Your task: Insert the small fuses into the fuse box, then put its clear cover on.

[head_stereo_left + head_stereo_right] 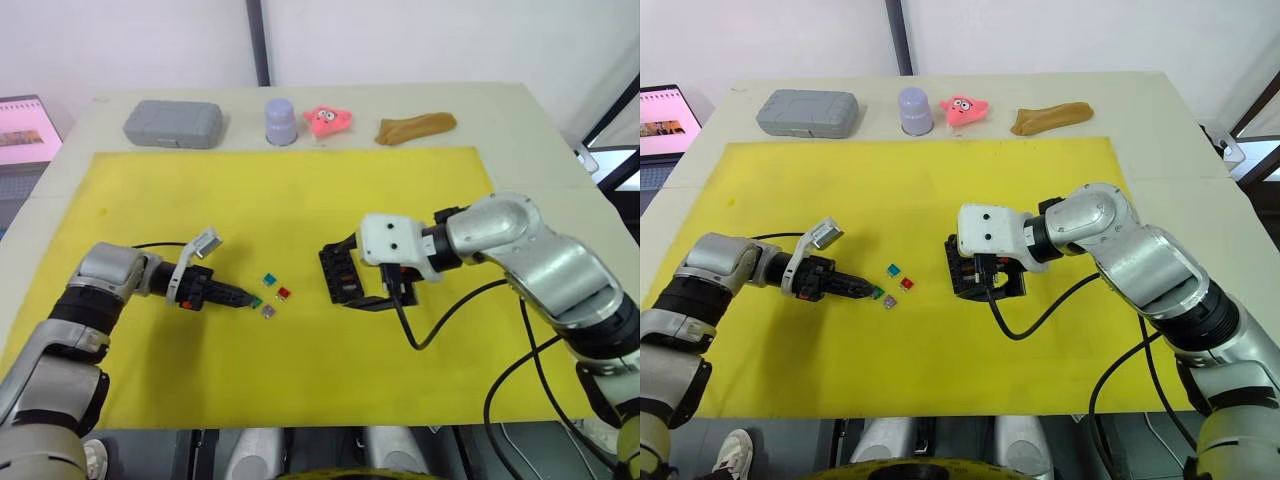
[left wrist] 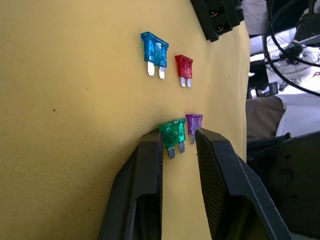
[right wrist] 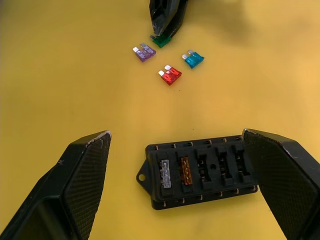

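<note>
Four small fuses lie on the yellow mat point(image 1: 300, 200): teal point(image 2: 154, 49), red point(image 2: 184, 65), purplish point(image 2: 194, 121) and green point(image 2: 173, 132). My left gripper point(image 2: 178, 137) is low over the mat and narrowly open. The green fuse sits between its fingertips, touching one finger, with a small gap to the other. The black fuse box point(image 3: 200, 172) lies to the right, with a grey and an orange fuse in two of its slots. My right gripper point(image 3: 175, 136) stands wide open, one finger on each side of the box. The clear cover is out of view.
Along the table's far edge stand a grey rounded case point(image 1: 172, 123), a lavender cup point(image 1: 280, 121), a pink toy point(image 1: 328, 120) and a brown lump point(image 1: 415, 127). A screen point(image 1: 25, 130) sits off the table's left. A black cable point(image 1: 420, 335) loops below my right wrist.
</note>
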### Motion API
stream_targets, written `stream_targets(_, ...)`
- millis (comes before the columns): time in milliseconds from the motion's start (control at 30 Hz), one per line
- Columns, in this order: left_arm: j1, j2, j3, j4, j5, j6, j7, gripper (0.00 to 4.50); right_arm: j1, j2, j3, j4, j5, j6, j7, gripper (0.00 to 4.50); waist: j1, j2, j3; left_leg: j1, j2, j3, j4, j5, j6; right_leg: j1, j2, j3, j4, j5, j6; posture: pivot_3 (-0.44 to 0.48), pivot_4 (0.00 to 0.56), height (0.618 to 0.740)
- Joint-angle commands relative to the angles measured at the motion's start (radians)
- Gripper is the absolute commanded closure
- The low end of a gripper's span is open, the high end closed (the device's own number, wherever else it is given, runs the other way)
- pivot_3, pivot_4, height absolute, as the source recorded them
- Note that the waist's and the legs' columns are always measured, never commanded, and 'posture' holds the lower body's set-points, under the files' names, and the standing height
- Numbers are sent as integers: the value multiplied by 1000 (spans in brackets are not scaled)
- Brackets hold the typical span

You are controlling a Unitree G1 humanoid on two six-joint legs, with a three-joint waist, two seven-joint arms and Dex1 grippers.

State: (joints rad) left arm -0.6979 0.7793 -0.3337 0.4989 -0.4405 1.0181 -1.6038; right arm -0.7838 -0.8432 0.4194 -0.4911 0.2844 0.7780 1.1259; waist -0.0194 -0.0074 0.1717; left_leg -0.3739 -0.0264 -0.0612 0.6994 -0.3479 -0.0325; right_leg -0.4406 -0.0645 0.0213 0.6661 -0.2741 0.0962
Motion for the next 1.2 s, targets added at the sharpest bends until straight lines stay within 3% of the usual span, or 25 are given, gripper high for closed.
stream_targets(33, 29, 2, -23, 26, 43, -13, 16, 3787, -21, 8, -27, -10, -6, -14, -1, 0, 0, 0, 0, 0, 0, 0, 0, 0, 0, 0, 0, 0, 0, 0, 0, 0, 150, 740)
stream_targets(100, 31, 0, -23, 29, 46, -19, 18, 4383, -21, 8, -27, -9, -7, -14, -2, 0, 0, 0, 0, 0, 0, 0, 0, 0, 0, 0, 0, 0, 0, 0, 0, 0, 150, 740)
stream_targets(133, 31, 0, -22, 31, 46, -20, 17, 4453, -21, 9, -27, -8, -8, -15, -2, 0, 0, 1, -1, 0, 0, 0, 0, 0, 0, 0, 0, 0, 0, 0, 0, 0, 150, 740)
stream_targets(600, 52, 6, 22, 23, 53, -101, 30, 4453, -18, 18, -28, -5, -17, -14, -6, 0, 0, 2, -1, 1, 0, 0, 0, 0, 0, 1, 0, 0, 1, 0, 0, 0, 150, 740)
stream_targets(800, 92, 50, 160, -137, -36, -131, 13, 4453, 4, 18, -58, -21, 12, 27, -14, 0, -1, 1, -1, 0, 1, 0, 0, 0, 0, -1, 0, 0, 1, 0, 0, 0, 150, 740)
stream_targets(933, 100, 17, 291, -275, -130, -121, 79, 4453, 34, 45, -152, -36, 121, 137, -40, 0, 6, 0, -1, -1, 1, 0, 0, 0, -1, -1, 0, 0, 0, 0, 0, 0, 150, 740)
stream_targets(1167, 77, -72, 371, -568, -257, -106, 208, 4453, -17, 149, -367, -16, 378, 444, -134, 0, 7, 0, -1, -2, 0, -1, 0, 0, -1, 0, -3, 0, 0, 0, 0, 0, 150, 740)
stream_targets(1200, 68, -86, 369, -585, -261, -112, 225, 4500, -23, 157, -380, -13, 399, 471, -146, 605, 6, 0, -1, -1, 0, -1, 0, 0, -1, 0, -3, 0, 0, 0, 0, 0, 150, 740)
